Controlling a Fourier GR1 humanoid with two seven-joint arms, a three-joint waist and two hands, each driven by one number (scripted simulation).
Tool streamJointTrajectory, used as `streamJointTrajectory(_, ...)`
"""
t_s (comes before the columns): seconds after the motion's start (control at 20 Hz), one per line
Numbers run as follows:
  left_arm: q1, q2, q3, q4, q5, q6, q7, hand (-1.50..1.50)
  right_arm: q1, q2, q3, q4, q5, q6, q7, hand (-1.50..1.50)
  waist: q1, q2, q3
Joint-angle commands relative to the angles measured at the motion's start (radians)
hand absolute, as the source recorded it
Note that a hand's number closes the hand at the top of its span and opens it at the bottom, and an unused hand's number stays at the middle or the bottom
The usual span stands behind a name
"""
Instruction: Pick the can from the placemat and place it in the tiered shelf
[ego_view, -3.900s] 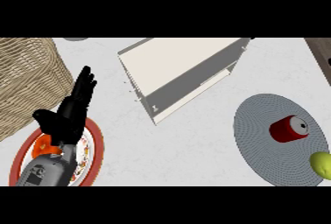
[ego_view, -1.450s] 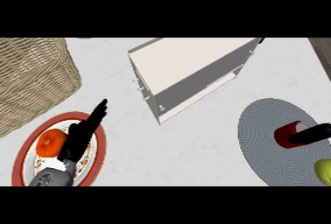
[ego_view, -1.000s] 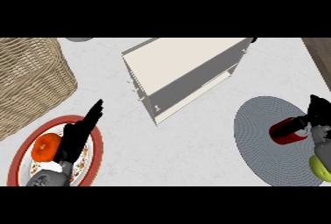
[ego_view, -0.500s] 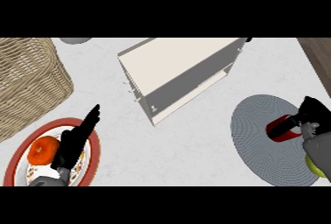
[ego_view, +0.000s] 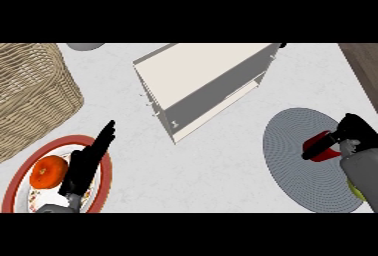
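Look at the white counter (ego_view: 221, 170) first. There is a wide bare patch between the tiered shelf (ego_view: 203, 85) and the red-rimmed plate (ego_view: 103, 172), and more bare room between the shelf and the grey placemat (ego_view: 291, 150). The placemat sits near the counter's right edge, where a brown strip (ego_view: 365, 62) shows at the top right corner. The wicker basket (ego_view: 33, 97) fills the left side and is cut off by the view's left edge.

Your right hand (ego_view: 347, 135) is on the placemat, right by the view's right edge. Its black fingers are reaching over the can (ego_view: 319, 147). The hand hides the can's right side, so you see only part of it. A bit of something yellow-green (ego_view: 356, 191) peeks out under the grey forearm, and you cannot tell what it is.

The can is red, with a dark strip of finger across its front. It stands upright, but the hand covers much of it.

Your left hand (ego_view: 88, 162) rests over the plate with its fingers straight, pointing up toward the shelf. It holds nothing. An orange fruit (ego_view: 48, 171) lies on the plate just beside it. A grey round thing (ego_view: 85, 46) is cut off at the top.
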Motion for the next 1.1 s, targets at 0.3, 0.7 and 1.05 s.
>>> streamJointTrajectory(0.3,0.026,0.019,0.025,-0.020,-0.009,-0.029,-0.010,0.00,-0.018,0.078,-0.036,0.058,0.054,0.046,0.182,-1.50,0.002,0.001,0.001)
streamJointTrajectory(0.7,0.034,-0.002,0.057,-0.061,-0.015,-0.050,0.027,0.00,0.037,0.134,-0.073,0.104,0.140,0.011,-0.032,1.50,-0.002,0.001,0.002)
streamJointTrajectory(1.05,-0.024,-0.001,0.104,0.056,-0.010,-0.101,-0.028,0.00,-0.048,0.158,-0.078,0.167,0.278,0.003,0.022,1.50,-0.003,0.002,0.002)
